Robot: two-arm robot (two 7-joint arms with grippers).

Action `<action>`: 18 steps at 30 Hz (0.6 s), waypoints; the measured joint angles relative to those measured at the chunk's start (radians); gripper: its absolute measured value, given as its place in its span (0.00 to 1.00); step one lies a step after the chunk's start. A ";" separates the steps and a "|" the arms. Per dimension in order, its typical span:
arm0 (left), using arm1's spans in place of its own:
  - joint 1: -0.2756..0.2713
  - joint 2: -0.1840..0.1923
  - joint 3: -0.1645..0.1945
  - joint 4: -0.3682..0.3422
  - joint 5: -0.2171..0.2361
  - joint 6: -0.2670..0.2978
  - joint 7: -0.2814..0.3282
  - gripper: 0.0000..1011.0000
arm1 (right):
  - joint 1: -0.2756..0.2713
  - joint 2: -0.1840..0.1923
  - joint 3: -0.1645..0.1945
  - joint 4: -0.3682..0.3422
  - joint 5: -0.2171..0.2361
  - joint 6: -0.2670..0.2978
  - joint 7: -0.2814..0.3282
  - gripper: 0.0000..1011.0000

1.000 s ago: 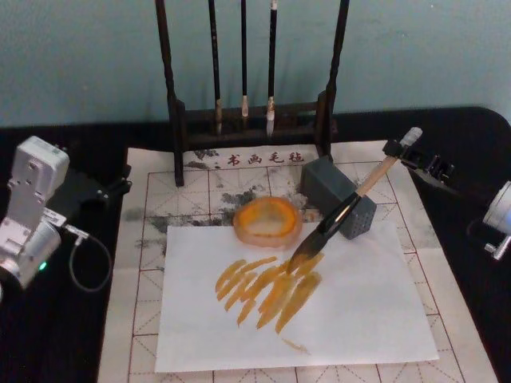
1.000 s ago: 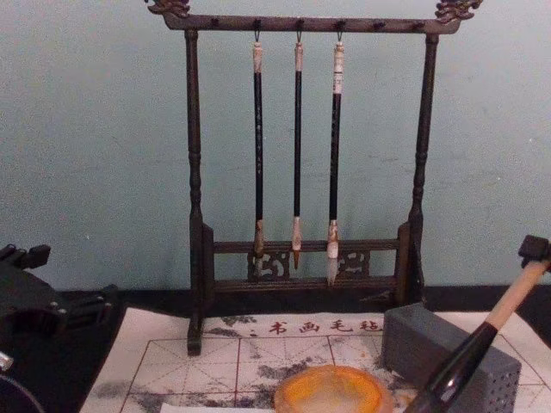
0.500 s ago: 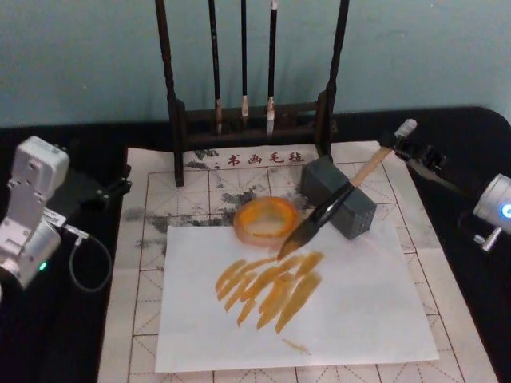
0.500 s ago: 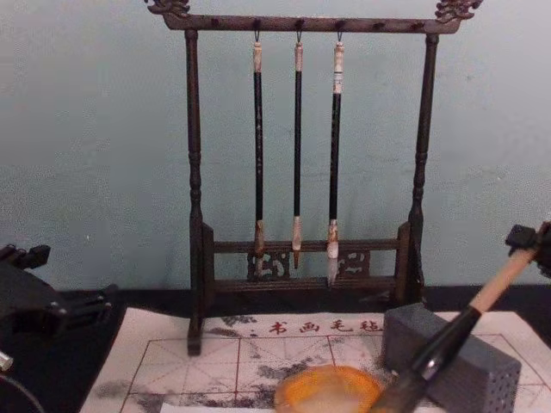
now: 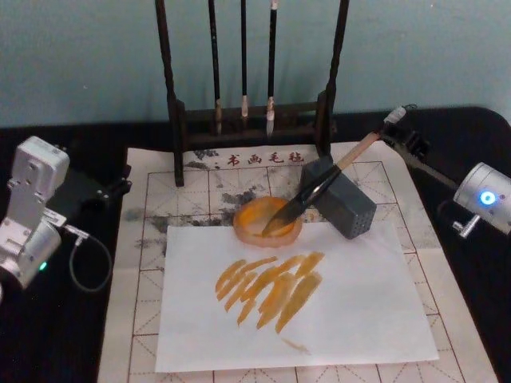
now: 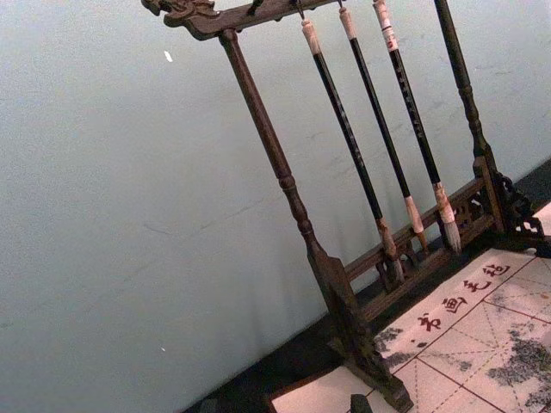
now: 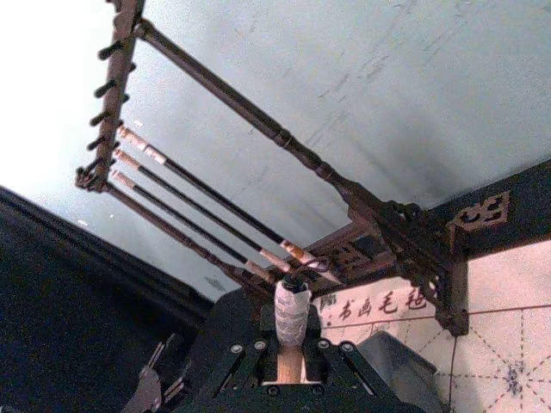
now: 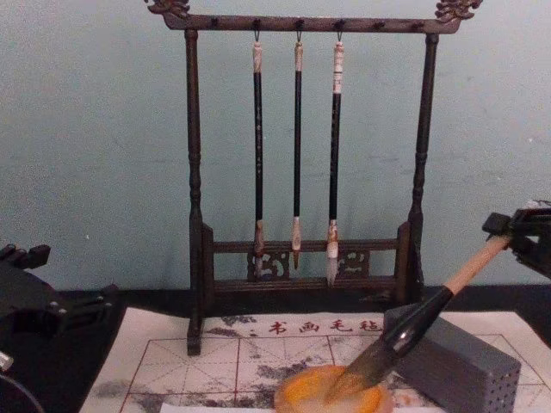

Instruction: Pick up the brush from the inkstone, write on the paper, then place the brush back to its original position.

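low in the middle of the head view, a white sheet (image 5: 359,311) with orange strokes (image 5: 271,283) lies on the paper (image 5: 144,319) with red lines. just behind the sheet sits the inkstone (image 5: 243,230). half a second ago the brush (image 5: 313,190) hung with its hairs over the top edge of the sheet. now its dark hairs are down inside the inkstone. the handle slants up toward the upper right and passes over the grey block (image 5: 351,211); i cannot tell if it touches the block. at the upper right, the right gripper (image 5: 393,128) is closed tight on the pale handle near the white cap. so the writing looks done, and the brush is almost back home. next, i think, the gripper must lower it to rest and let go. the left gripper (image 5: 100,191) waits at the left edge. far back stands the rack (image 5: 176,120) with three thin brushes.
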 joint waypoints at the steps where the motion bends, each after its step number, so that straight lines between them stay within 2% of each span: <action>1: 0.000 0.000 0.000 0.000 0.000 0.000 0.000 0.99 | 0.001 -0.003 0.000 0.001 0.000 -0.003 -0.006 0.18; 9: 0.000 0.000 0.000 0.000 0.000 0.000 0.000 0.99 | 0.005 -0.039 0.003 0.013 -0.001 -0.035 -0.059 0.18; 18: 0.000 0.000 0.000 0.000 0.000 0.000 0.000 0.99 | 0.003 -0.063 0.007 0.021 -0.019 -0.054 -0.090 0.18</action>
